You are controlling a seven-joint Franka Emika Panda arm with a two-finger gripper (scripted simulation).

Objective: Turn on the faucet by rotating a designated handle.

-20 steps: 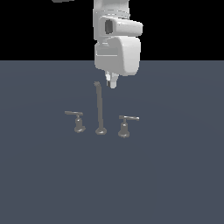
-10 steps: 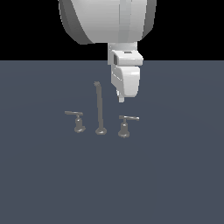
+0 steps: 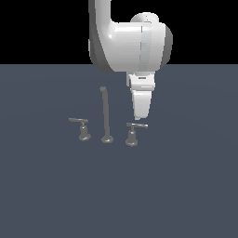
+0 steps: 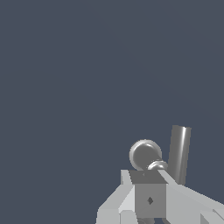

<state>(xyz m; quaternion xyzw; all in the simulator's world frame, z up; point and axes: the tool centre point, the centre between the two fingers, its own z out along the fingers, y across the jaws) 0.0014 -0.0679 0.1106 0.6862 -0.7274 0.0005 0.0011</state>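
Hovering just above the designated handle [image 3: 134,134], the gripper [image 3: 140,116] points down at its bar; we cannot tell whether the jaws are spread or closed. The handle stands at the exterior view's right of the faucet [image 3: 106,118], beside the thin spout. We judge it rigid, smooth metal, likely slippery, turning stiffly on its post. Best contact: the bar's outer end, pushed sideways for leverage, not the flared base [image 4: 145,154].

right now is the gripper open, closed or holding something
Gripper: cannot be told if open or closed; it hangs just above the right-hand faucet handle, holding nothing.
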